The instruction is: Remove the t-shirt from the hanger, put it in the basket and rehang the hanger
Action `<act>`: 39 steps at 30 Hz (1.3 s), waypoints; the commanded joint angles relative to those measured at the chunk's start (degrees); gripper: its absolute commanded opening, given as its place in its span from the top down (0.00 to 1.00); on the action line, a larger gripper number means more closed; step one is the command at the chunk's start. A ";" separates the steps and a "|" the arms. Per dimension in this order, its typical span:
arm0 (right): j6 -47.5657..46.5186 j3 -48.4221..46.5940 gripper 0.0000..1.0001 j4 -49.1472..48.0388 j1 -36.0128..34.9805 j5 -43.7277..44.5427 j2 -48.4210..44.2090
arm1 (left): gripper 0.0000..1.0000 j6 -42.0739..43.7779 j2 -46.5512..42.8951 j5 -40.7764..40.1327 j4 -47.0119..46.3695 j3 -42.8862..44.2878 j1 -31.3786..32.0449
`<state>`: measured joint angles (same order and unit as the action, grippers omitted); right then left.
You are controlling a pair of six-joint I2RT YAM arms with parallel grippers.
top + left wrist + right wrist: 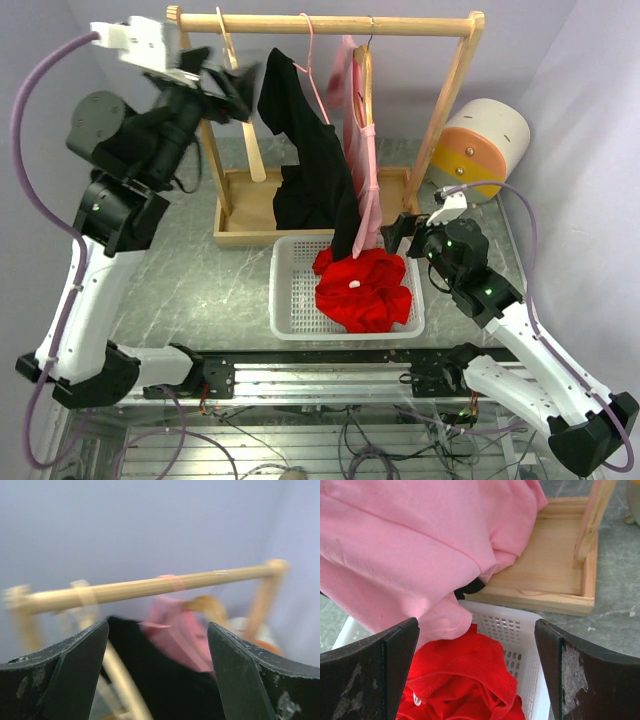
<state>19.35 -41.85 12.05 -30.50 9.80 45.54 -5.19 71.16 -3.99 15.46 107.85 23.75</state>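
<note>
- Left gripper (pixel 240 92): raised high at the left end of the rack (pixel 320 22), level with the rail. Claw released, fingers wide apart, nothing between them. Its wrist view is blurred; the rail and both hanging shirts lie ahead of it, not touching.
- Right gripper (pixel 476 625): low, at the right rear corner of the basket (pixel 290 290), just beside the hem of the pink shirt (pixel 420 540). Claw released, fingers spread wide. The hem hangs in front of the gap; contact cannot be confirmed.
- Black shirt (pixel 310 160): on a pink hanger (pixel 312 70) hooked over the middle of the rail. The cloth sits skewed, bunched toward the left shoulder, its lower end trailing down toward the basket's rear edge.
- Pink shirt: on a wooden hanger (pixel 366 75), right of the black one and touching it, seen edge-on from above. Its hem reaches the basket rim.
- A bare wooden piece (pixel 252 140), possibly an empty hanger, hangs near the left upright.
- Basket: white, slotted, on the table (pixel 200 280), directly in front of the rack's tray base (pixel 250 215). A crumpled red garment (pixel 362 290) fills its right half.
- A white drum (pixel 485 145) with orange and yellow faces lies on its side beyond the right upright.
</note>
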 commanded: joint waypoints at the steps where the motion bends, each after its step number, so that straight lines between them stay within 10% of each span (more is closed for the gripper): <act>1: 0.92 -2.36 0.00 0.32 -0.26 4.16 -0.39 | 0.09 10.08 6.78 -6.14 2.15 7.01 17.56; 4: 1.42 -2.37 0.00 0.54 -0.26 4.67 -0.87 | 0.13 13.04 12.43 -10.35 4.27 12.73 24.82; 9: 2.69 -1.91 0.00 2.10 -0.26 4.79 -2.53 | 0.52 13.38 20.18 -21.51 2.44 16.59 27.93; 26: 6.03 -1.90 0.00 4.85 -0.25 4.31 -3.03 | 0.17 14.21 37.85 -48.08 3.58 28.37 28.90; 39: 6.96 -1.23 0.00 3.14 -0.25 2.49 -0.12 | 0.21 5.39 38.90 -38.18 7.92 27.95 20.49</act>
<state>25.52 -42.72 16.97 -30.50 13.06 45.12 2.13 111.68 -44.91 24.49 136.94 44.56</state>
